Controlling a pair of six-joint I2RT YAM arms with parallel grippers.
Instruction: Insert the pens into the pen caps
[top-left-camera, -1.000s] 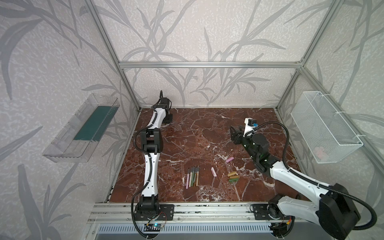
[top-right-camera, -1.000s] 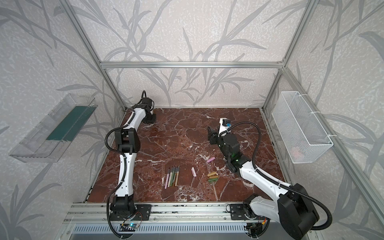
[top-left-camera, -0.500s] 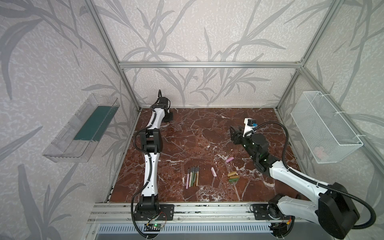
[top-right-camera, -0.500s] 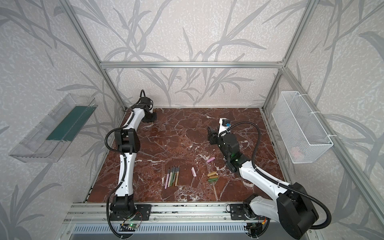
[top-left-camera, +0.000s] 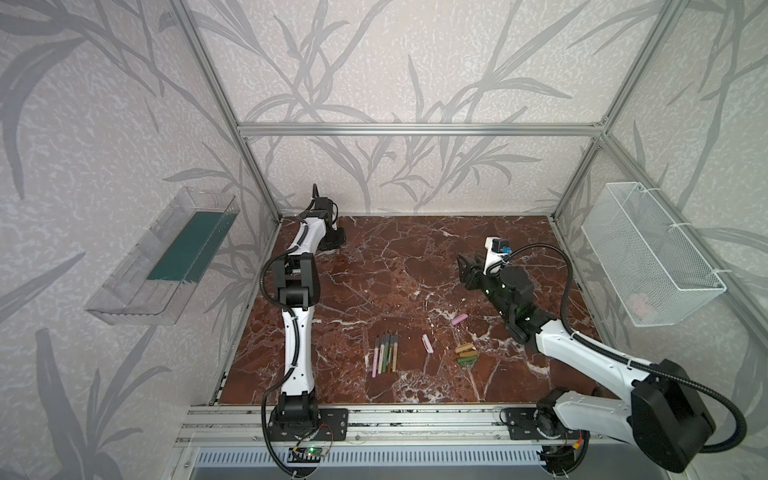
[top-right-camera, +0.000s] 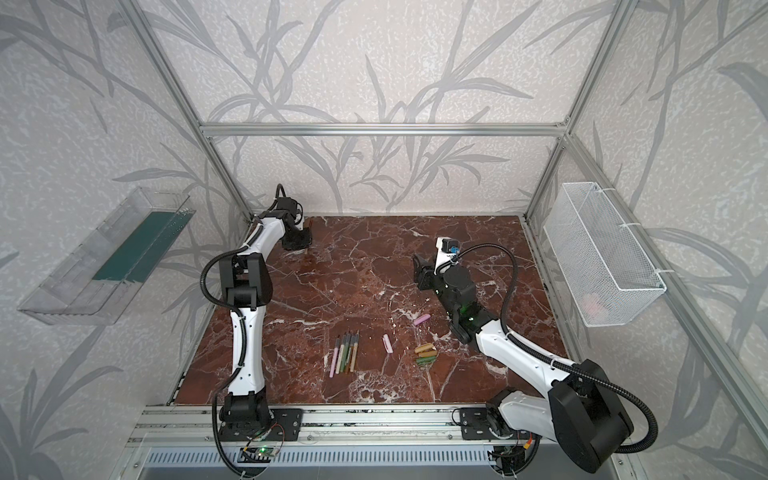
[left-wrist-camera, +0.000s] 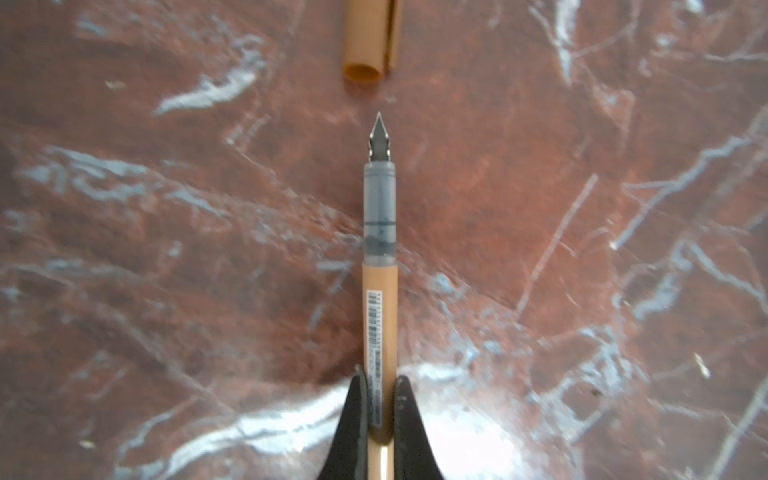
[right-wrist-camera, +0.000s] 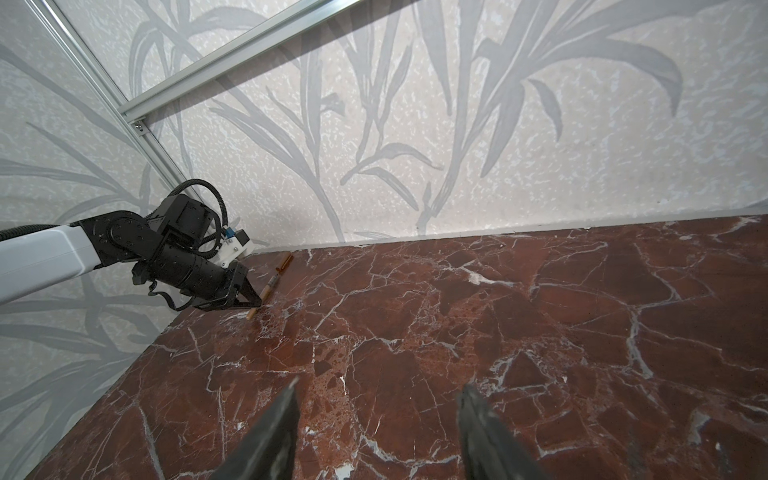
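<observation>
In the left wrist view my left gripper (left-wrist-camera: 380, 386) is shut on a tan pen (left-wrist-camera: 379, 291) lying on the marble. Its dark nib points at the open end of a tan pen cap (left-wrist-camera: 372, 37), a short gap away. In both top views this gripper (top-left-camera: 334, 241) (top-right-camera: 301, 241) sits at the back left corner. The right wrist view shows the same pen (right-wrist-camera: 270, 284) and cap (right-wrist-camera: 286, 262). My right gripper (top-left-camera: 467, 266) (right-wrist-camera: 378, 390) hovers open and empty at mid right. Several pens (top-left-camera: 385, 353) lie side by side near the front, with two pink caps (top-left-camera: 459, 320) (top-left-camera: 427, 343) and a cluster of caps (top-left-camera: 466, 354) to their right.
A white wire basket (top-left-camera: 652, 253) hangs on the right wall and a clear plastic tray (top-left-camera: 166, 257) on the left wall. Aluminium posts stand at the back corners. A metal rail (top-left-camera: 415, 419) runs along the front edge of the marble floor (top-left-camera: 395, 270).
The left gripper has closed on the tan pen at the back left corner. The right arm has shifted slightly to the left.
</observation>
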